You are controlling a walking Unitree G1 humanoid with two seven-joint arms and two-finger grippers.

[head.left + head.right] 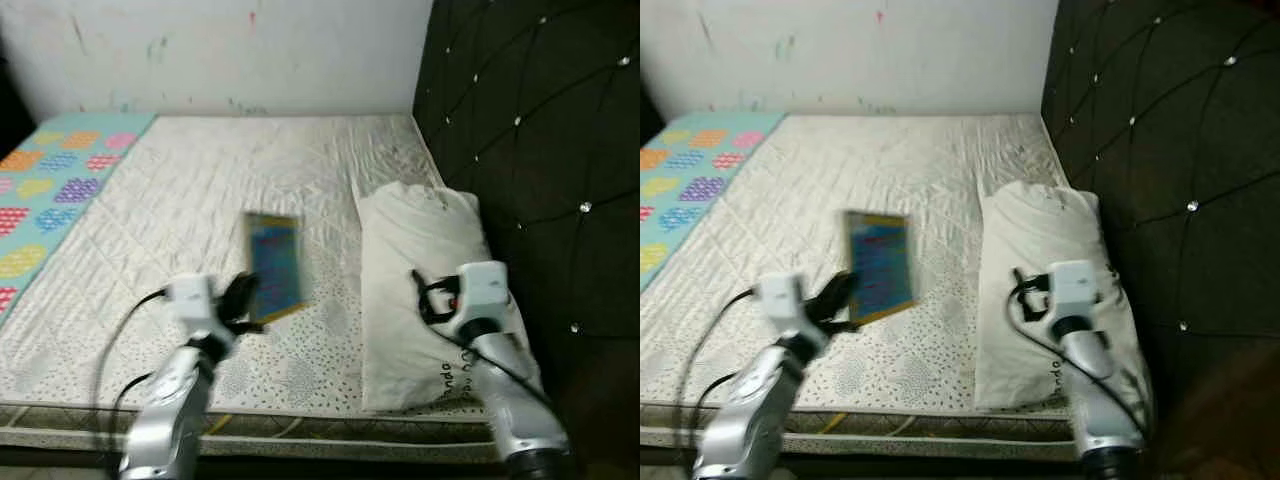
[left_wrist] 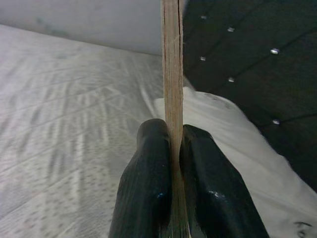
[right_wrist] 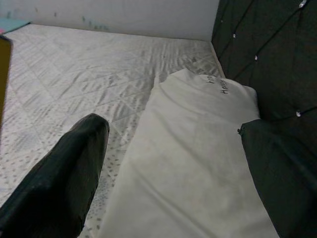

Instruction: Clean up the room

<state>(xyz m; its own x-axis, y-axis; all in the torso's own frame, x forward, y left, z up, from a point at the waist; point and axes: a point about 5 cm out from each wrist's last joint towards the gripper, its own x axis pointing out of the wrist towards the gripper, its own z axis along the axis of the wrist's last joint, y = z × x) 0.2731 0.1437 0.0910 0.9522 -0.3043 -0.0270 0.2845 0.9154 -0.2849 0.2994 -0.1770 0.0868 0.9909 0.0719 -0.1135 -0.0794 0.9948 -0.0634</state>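
The left hand (image 1: 243, 297) is clamped on the lower edge of a thin wooden board, holding it upright above the mattress (image 1: 200, 200), left of the pillow (image 1: 420, 270); the grip is narrow and low, so the board could pivot or slip out if swung quickly; the right hand (image 3: 168, 163), fingers spread apart, hovers over the pillow and might snag its cloth if lowered.

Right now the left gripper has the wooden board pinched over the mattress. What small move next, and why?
Probably lift the board clear and carry it off the mattress: the left gripper is shut on its edge, it tilts above the bed, and the right gripper is open over the pillow.
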